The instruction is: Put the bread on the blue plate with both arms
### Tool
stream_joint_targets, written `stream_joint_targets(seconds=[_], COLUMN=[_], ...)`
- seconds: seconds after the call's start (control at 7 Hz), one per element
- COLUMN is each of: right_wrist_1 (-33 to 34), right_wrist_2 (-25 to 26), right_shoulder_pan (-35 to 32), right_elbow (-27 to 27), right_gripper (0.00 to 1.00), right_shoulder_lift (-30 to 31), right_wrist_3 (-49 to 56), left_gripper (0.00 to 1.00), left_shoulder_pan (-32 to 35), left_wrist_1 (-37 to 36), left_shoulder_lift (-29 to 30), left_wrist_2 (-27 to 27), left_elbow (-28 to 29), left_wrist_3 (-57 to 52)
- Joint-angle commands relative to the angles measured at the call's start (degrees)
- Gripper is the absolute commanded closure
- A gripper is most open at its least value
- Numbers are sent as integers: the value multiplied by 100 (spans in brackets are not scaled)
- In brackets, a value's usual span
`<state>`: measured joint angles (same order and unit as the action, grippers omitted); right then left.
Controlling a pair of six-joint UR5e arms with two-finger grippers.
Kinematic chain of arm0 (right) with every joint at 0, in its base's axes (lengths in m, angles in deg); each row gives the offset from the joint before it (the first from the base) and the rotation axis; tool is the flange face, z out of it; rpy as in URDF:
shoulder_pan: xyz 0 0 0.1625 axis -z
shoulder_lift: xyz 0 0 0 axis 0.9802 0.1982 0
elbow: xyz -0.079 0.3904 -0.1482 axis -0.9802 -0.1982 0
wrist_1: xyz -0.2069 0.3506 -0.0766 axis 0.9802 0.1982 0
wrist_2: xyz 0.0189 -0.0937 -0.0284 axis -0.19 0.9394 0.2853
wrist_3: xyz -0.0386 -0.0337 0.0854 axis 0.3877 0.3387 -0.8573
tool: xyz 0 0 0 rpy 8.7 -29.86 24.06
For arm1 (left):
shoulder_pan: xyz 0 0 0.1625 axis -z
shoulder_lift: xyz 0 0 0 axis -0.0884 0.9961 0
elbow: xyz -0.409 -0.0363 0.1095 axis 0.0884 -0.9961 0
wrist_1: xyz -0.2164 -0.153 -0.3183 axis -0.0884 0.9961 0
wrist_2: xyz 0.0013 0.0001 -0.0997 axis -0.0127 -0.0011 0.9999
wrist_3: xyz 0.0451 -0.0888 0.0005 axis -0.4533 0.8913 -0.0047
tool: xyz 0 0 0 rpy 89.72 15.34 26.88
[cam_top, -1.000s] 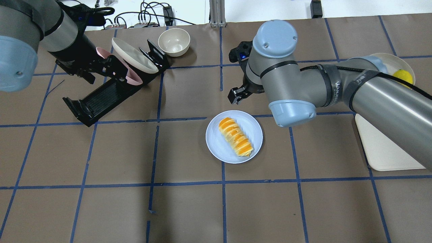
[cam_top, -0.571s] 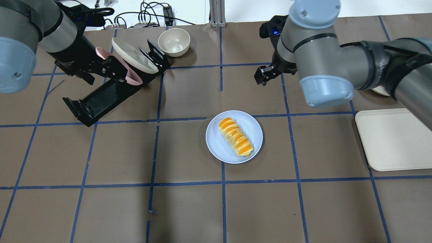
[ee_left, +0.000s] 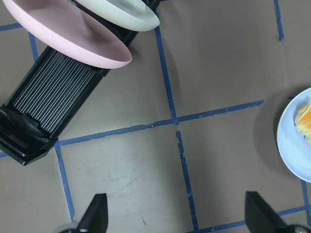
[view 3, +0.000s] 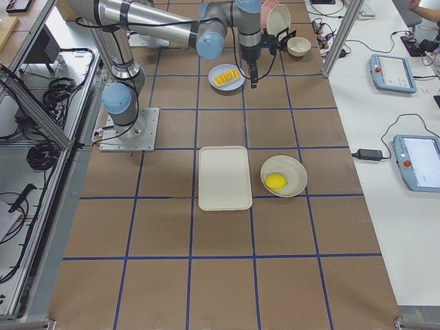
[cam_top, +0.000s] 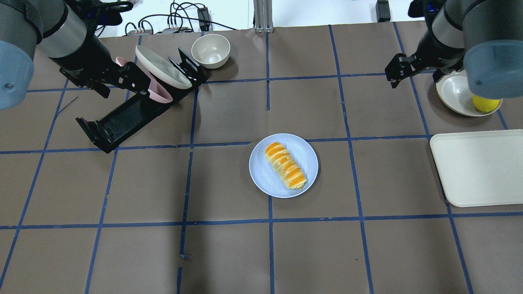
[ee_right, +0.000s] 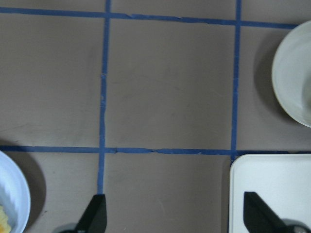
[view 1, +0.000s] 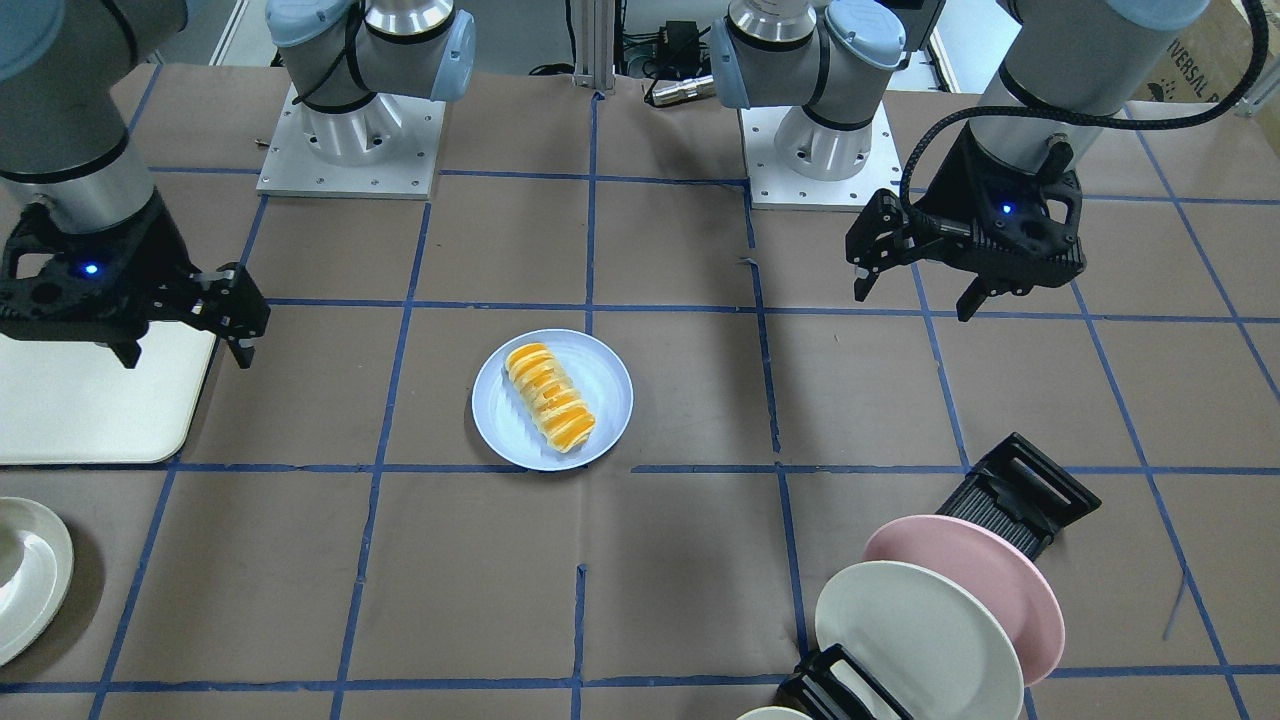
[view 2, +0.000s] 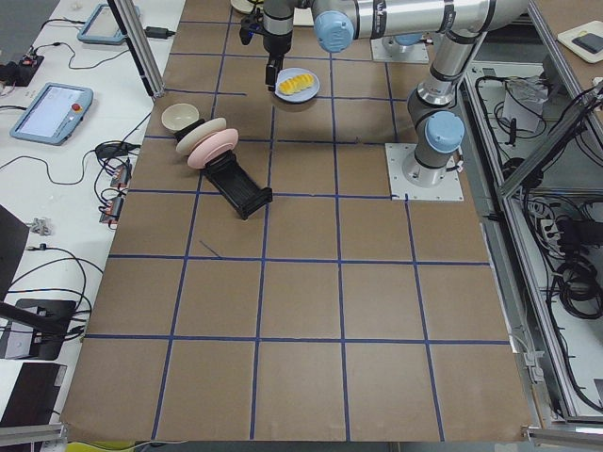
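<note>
Only one print clear enough to read: "UNIVERSAL", in dark letters running on a slant and cut off after that word, on a brown cardboard box (view 1: pixel 1228 60) in the upper right corner of the exterior front-facing view. On the pendant screens (view 3: pixel 393 72) along the right edge of the exterior right view, only coloured marks, too small to read.

Brown paper bench setup, nothing fancy

The table (cam_top: pixel 135 253) is wrapped in brown paper, gridded off with blue tape (cam_top: pixel 229 222). A white bench (view 3: pixel 364 117) alongside holds pendant screens (view 3: pixel 392 73), and cables (cam_top: pixel 175 18) bunch at the far edge.
</note>
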<state>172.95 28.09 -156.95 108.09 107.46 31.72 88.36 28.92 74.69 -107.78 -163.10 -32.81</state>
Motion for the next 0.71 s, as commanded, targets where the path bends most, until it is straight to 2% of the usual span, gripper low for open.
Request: stream_joint_targets(seconds=[0.0, 0.14, 0.57], right_wrist_1=[-153, -198, -321], right_wrist_2=[-39, 22, 67], right_shoulder_pan=[919, 947, 991], right_elbow=[273, 440, 468], right_gripper=[0, 0, 3], right_shoulder_lift=[-57, 30, 163], right_wrist_3=[360, 344, 370], left_gripper=[0, 0, 0], left_shoulder_pan=[29, -5, 3], left_wrist_1=[52, 43, 183], left_shoulder_lift=[-50, -42, -173], left_wrist_2=[3, 3, 3], left_elbow=[-5, 38, -110], left_wrist_3=[-9, -9, 0])
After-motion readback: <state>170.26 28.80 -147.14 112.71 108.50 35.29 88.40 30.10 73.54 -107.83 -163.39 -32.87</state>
